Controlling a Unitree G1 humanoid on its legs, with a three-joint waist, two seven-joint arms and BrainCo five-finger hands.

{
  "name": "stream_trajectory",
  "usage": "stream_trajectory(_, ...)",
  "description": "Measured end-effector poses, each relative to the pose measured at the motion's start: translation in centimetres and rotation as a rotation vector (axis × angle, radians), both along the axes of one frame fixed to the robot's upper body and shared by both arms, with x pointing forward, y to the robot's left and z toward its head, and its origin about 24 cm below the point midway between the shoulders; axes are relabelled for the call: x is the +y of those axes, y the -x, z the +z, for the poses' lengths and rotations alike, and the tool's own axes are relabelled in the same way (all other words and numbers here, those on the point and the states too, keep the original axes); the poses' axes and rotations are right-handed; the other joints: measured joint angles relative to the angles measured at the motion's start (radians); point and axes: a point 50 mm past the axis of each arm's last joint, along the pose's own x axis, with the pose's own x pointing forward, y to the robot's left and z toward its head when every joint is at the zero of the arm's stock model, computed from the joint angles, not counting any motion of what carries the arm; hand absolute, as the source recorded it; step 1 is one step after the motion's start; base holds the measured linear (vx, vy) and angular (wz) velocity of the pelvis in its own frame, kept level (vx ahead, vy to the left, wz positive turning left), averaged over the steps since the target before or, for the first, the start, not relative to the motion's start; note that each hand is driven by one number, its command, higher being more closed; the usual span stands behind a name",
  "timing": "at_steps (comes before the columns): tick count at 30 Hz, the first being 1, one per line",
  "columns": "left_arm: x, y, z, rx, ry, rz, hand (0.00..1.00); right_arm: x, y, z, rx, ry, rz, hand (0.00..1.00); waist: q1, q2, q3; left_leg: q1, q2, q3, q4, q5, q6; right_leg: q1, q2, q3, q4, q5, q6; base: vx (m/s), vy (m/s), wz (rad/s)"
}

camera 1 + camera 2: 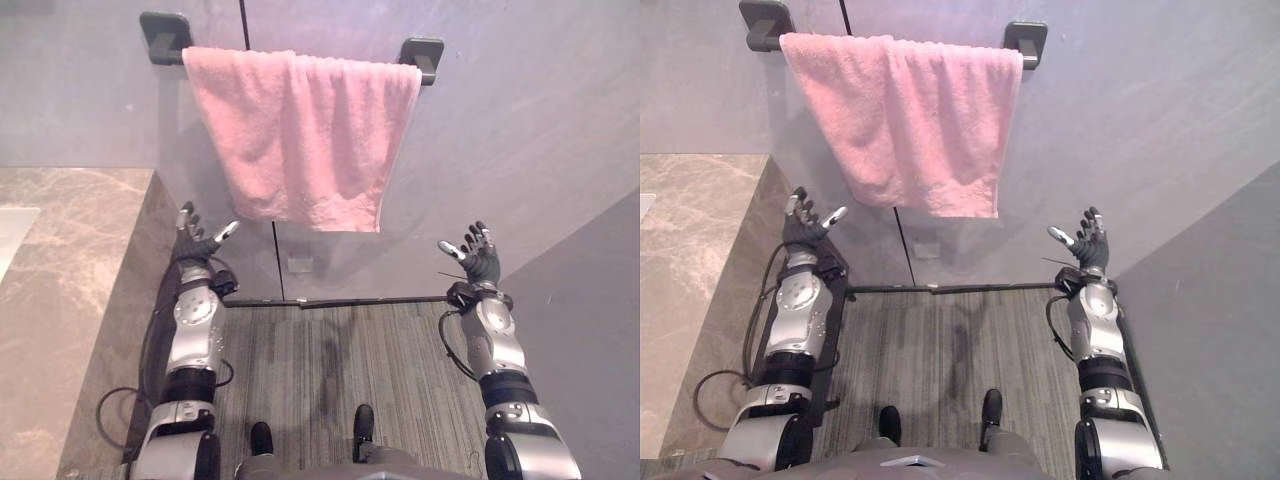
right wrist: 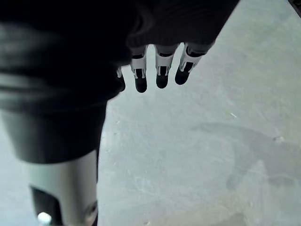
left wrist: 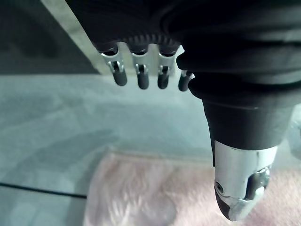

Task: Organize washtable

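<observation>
Left hand (image 1: 198,243) and right hand (image 1: 478,255) hover well apart, fingers spread and empty — beyond them the pink terry towel (image 1: 300,130) drapes over a dark-bracketed wall rail (image 1: 165,35), beside the brown marble washtable (image 1: 70,280).

I count one towel (image 1: 300,140), hung across two brackets (image 1: 166,36) (image 1: 423,55). There is one counter (image 1: 70,280) to the side and one small wall plate (image 1: 300,263) under the towel. Two hands are up: left hand (image 1: 197,243), right hand (image 1: 478,255).

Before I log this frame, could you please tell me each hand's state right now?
Left hand: open, holding nothing.
Right hand: open, holding nothing.
</observation>
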Motion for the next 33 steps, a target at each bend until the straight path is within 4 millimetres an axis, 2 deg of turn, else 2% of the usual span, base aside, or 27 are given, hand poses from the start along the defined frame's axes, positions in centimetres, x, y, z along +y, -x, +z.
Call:
stream_trajectory(4,2.1,2.5,-0.8,0.012,-0.003,0.092,0.0,-0.3,2.0,0.1,-0.022,0.071,0.029,0.0,0.001,0.0,-0.001,-0.002,0.0,0.0,0.0,-0.005,0.004,-0.001,0.0,0.0,-0.001,0.0,0.0,0.0,0.0,0.0)
stream_trajectory(7,2.3,4.9,-0.9,-0.015,-0.003,0.117,0.0,-0.2,3.5,-0.2,-0.027,0.096,0.057,0.0,0.004,0.004,-0.009,-0.01,-0.001,-0.001,0.0,-0.011,0.003,-0.007,-0.002,-0.011,0.0,-0.01,0.004,0.0,0.001,0.03)
stream_trajectory(9,1.0,7.2,-1.2,-0.037,0.019,0.103,0.0,0.6,4.9,-0.5,-0.035,0.089,0.097,0.0,0.007,0.013,-0.014,-0.016,-0.001,-0.01,0.0,-0.011,0.002,-0.008,-0.002,-0.021,0.0,-0.019,0.004,0.03,-0.001,0.11)
stream_trajectory(11,-0.3,8.4,-1.6,-0.034,0.04,0.062,0.0,1.4,5.4,-0.8,-0.036,0.078,0.135,0.0,0.01,0.02,-0.018,-0.018,-0.001,-0.016,0.0,-0.011,0.002,-0.007,-0.002,-0.026,0.0,-0.025,0.008,0.03,-0.001,0.1)
stream_trajectory(13,-3.3,9.8,-2.1,-0.03,0.085,-0.073,0.0,3.8,5.7,-1.5,-0.032,0.055,0.264,0.0,0.015,0.033,-0.026,-0.019,-0.001,-0.019,0.0,-0.012,0.002,-0.006,-0.002,-0.03,0.0,-0.031,0.006,0.04,-0.001,0.05)
stream_trajectory(14,-4.0,10.0,-2.0,-0.037,0.095,-0.112,0.0,4.5,5.7,-1.6,-0.031,0.048,0.297,0.0,0.019,0.035,-0.027,-0.02,-0.001,-0.019,0.0,-0.013,0.0,-0.007,-0.002,-0.031,0.0,-0.032,0.006,0.03,-0.004,0.04)
stream_trajectory(16,-6.8,10.0,-1.2,-0.087,0.147,-0.291,0.0,7.8,5.7,-1.9,-0.041,0.004,0.465,0.0,0.025,0.041,-0.031,-0.023,-0.001,-0.023,0.0,-0.017,-0.004,-0.007,-0.001,-0.037,0.0,-0.035,0.007,0.03,-0.005,0.06)
stream_trajectory(18,-8.4,9.8,-0.1,-0.145,0.179,-0.396,0.0,10.3,5.9,-1.7,-0.06,-0.038,0.59,0.0,0.028,0.043,-0.032,-0.027,-0.001,-0.025,0.0,-0.018,-0.004,-0.008,-0.002,-0.041,0.0,-0.037,0.009,0.02,0.0,0.06)
stream_trajectory(21,-9.4,9.7,0.8,-0.215,0.256,-0.488,0.0,13.4,5.7,-0.2,-0.134,-0.076,0.744,0.0,0.027,0.045,-0.033,-0.032,-0.001,-0.025,0.0,-0.015,0.0,-0.014,-0.003,-0.043,0.0,-0.036,0.008,0.03,0.002,0.01)
stream_trajectory(24,-10.1,9.2,1.2,-0.255,0.361,-0.561,0.0,15.3,4.1,1.9,-0.215,-0.073,0.82,0.0,0.028,0.045,-0.033,-0.031,-0.001,-0.025,0.004,-0.015,0.001,-0.013,-0.003,-0.045,0.0,-0.03,0.006,0.04,0.0,0.01)
stream_trajectory(27,-10.4,8.1,2.4,-0.316,0.422,-0.618,0.0,16.1,2.2,4.3,-0.295,-0.052,0.827,0.0,0.034,0.045,-0.033,-0.03,-0.002,-0.026,0.01,-0.015,0.001,-0.01,-0.003,-0.047,0.001,-0.028,0.006,0.01,0.001,0.0)
stream_trajectory(30,-10.9,6.4,3.4,-0.37,0.451,-0.637,0.0,16.6,0.7,5.4,-0.313,-0.088,0.789,0.0,0.042,0.045,-0.033,-0.027,-0.002,-0.027,0.009,-0.014,0.001,-0.006,-0.004,-0.049,0.001,-0.026,0.007,0.0,0.0,0.0)
stream_trajectory(33,-11.0,4.5,3.4,-0.362,0.482,-0.62,0.0,17.0,-0.4,5.8,-0.305,-0.136,0.747,0.0,0.044,0.046,-0.033,-0.028,-0.002,-0.028,0.001,-0.014,0.001,-0.007,-0.005,-0.049,0.001,-0.024,0.006,0.0,0.0,0.0)
